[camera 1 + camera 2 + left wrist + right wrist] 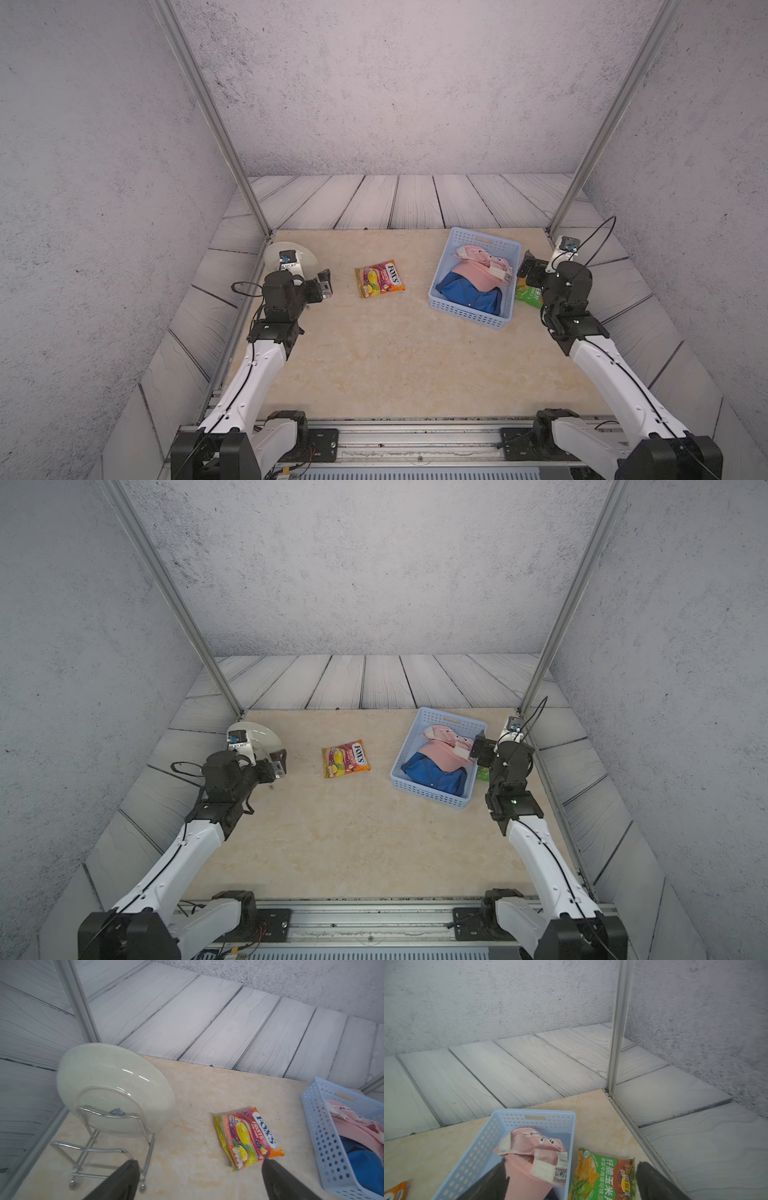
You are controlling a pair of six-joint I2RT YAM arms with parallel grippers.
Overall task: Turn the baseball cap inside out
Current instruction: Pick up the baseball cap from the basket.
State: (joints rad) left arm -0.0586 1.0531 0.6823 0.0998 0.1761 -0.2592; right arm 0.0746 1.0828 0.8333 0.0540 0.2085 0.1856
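Observation:
The pink baseball cap [482, 268] [446, 746] lies crumpled in a light blue perforated basket [465, 313] at the back right, its white inner band and labels showing in the right wrist view [527, 1159]. It rests on a blue fabric item [469, 293]. My right gripper [524, 269] [572, 1163] hangs open just right of the basket, its jaws high above the table, with nothing held. My left gripper [326, 282] [199, 1162] stands open and empty at the far left, well away from the cap.
A Fox's candy bag [380, 278] [247, 1136] lies between the left gripper and the basket. A green snack bag [528, 294] [604, 1176] lies under the right gripper. A white plate [114, 1088] stands in a wire rack in the back left corner.

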